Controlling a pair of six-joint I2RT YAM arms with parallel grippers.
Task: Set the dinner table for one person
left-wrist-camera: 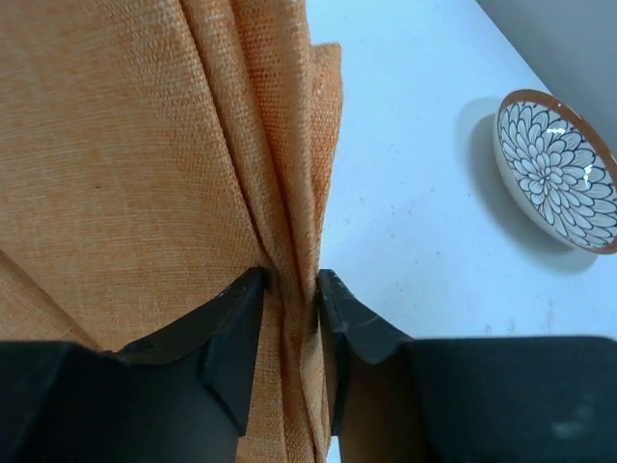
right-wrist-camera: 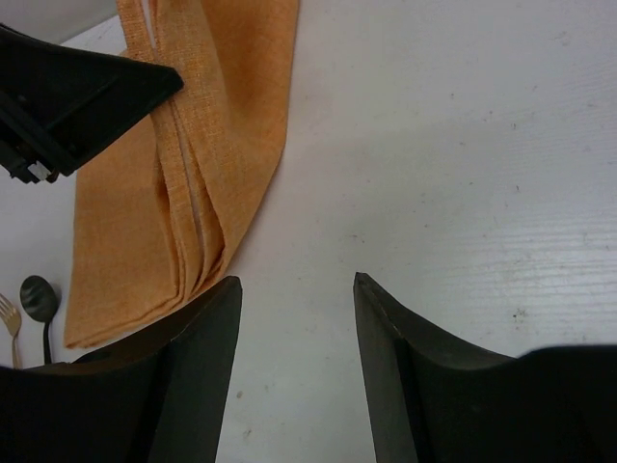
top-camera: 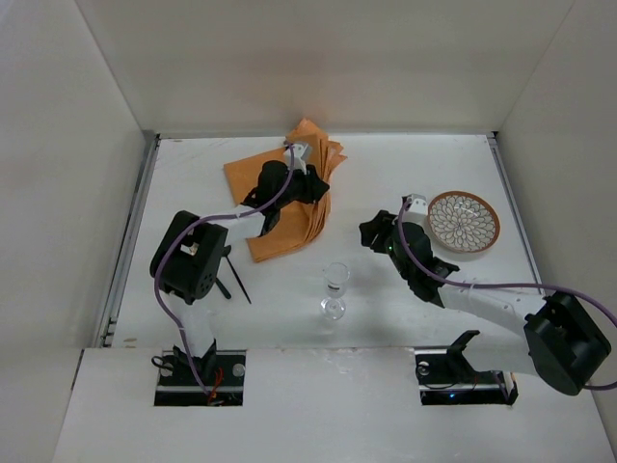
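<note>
The orange cloth placemat [top-camera: 280, 227] lies bunched and folded on the white dinner table [top-camera: 193, 174], at the back middle. My left gripper [top-camera: 316, 185] is opening around a fold of the placemat [left-wrist-camera: 145, 145]; the black fingers [left-wrist-camera: 231, 318] have the cloth between them. My right gripper [top-camera: 368, 232] is open and empty, low over bare table [right-wrist-camera: 434, 145] just right of the placemat [right-wrist-camera: 202, 145]. A patterned bowl [top-camera: 464, 222] with an orange rim sits at the right, also in the left wrist view [left-wrist-camera: 554, 169].
A clear stemmed glass [top-camera: 335, 289] stands at the front middle. Dark cutlery [top-camera: 231, 275] lies by the left arm; a spoon [right-wrist-camera: 39, 294] and a fork [right-wrist-camera: 10, 318] show in the right wrist view. White walls enclose the table.
</note>
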